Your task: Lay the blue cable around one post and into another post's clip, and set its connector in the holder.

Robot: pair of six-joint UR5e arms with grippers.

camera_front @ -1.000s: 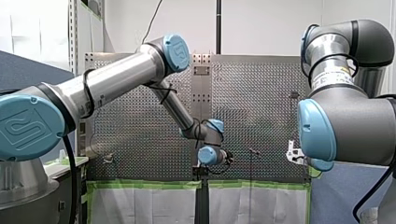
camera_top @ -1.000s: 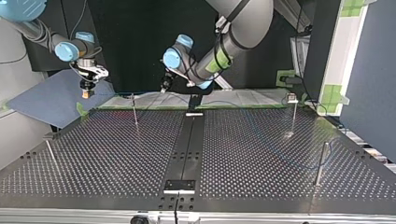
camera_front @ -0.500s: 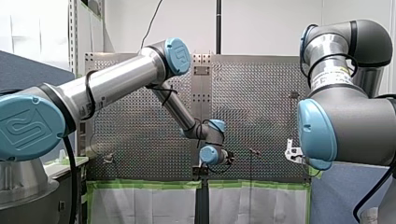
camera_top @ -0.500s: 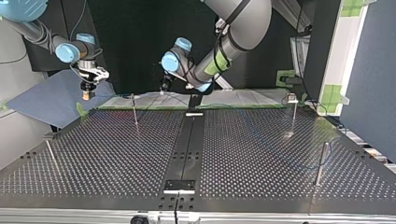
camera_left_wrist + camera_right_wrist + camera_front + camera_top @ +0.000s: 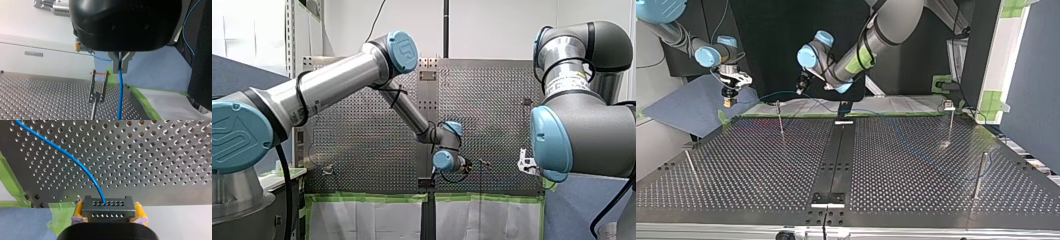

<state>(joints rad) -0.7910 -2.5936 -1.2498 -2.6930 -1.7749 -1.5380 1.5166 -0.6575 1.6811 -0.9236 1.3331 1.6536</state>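
Observation:
The thin blue cable [image 5: 120,95] passes between my left gripper's [image 5: 121,63] metal fingers, which are shut on it just above and beside a forked clip post [image 5: 97,87]. In the top view my left gripper [image 5: 801,84] hovers near the far edge, right of that clip post [image 5: 780,117]. My right gripper [image 5: 728,97] hangs off the table's far left corner. Its yellow pads [image 5: 139,213] are shut on the black connector [image 5: 107,207], from which the cable [image 5: 75,161] curves away over the perforated plate. From my left gripper the cable trails across the table toward a post [image 5: 980,175] at the right.
Another clip post [image 5: 950,122] stands at the far right and a plain post [image 5: 690,164] at the near left. A black centre strip ends in a white-edged holder [image 5: 827,199] at the near edge. Green tape [image 5: 61,213] lines the far edge.
My left arm has swung toward the top view's left and risen a little, carrying the cable closer to the clip post. My right arm has stayed put.

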